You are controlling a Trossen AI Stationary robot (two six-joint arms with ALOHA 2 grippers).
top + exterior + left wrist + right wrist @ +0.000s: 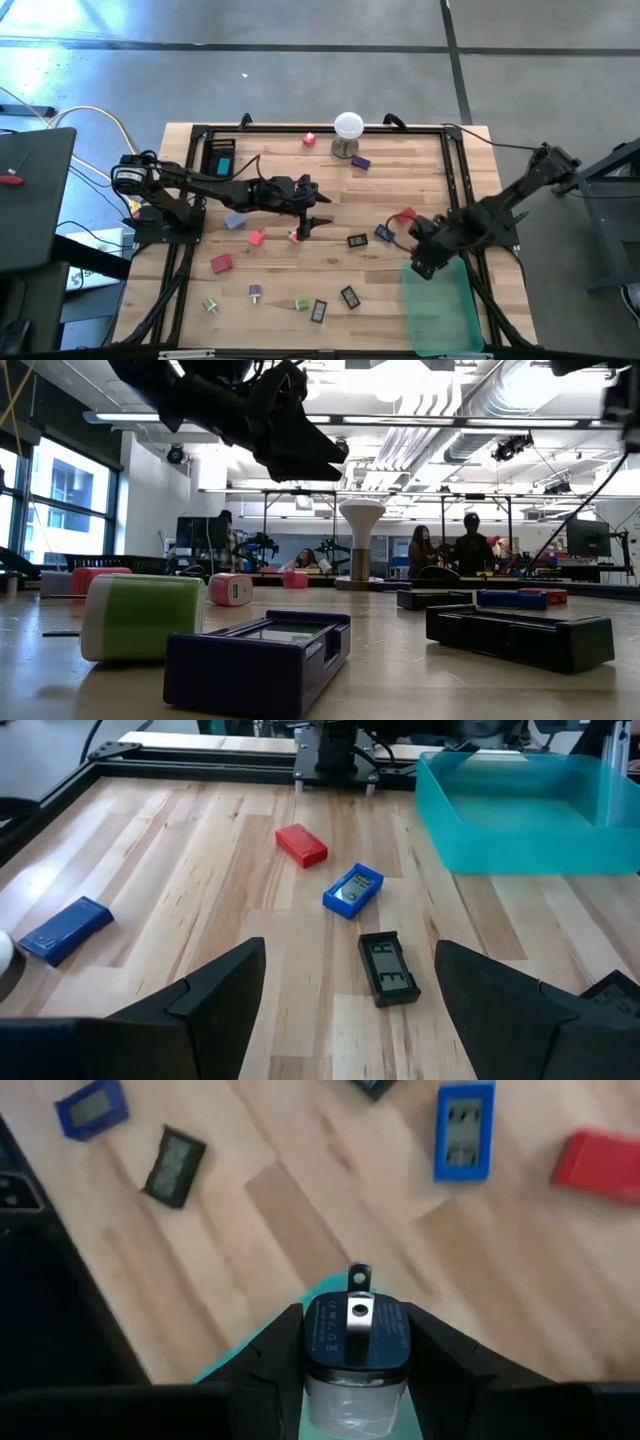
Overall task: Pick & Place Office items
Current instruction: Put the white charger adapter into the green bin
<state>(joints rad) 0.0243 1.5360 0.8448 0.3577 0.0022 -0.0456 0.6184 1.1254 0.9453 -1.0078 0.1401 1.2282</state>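
Observation:
Small office items lie scattered on the wooden table: a red block, a blue case, a black case, and a pink piece. My left gripper stands open over mid-table, nothing between its fingers, with the pink piece by the base of its fingers. My right gripper hovers over the far left corner of the teal tray and is shut on a small plug-like block, which has a dark blue face, metal prongs and a pale body. My right gripper pinches the plug-like block by its two opposite sides between its two fingers. The fingers come steeply from above. The block is lifted clear of the table, its pronged face turned up toward the wrist, over the tray's edge.
A white ball on a metal stand is at the far edge. Black frame rails run round the table. More pieces lie near the front: a green-white block, a purple case, a black case.

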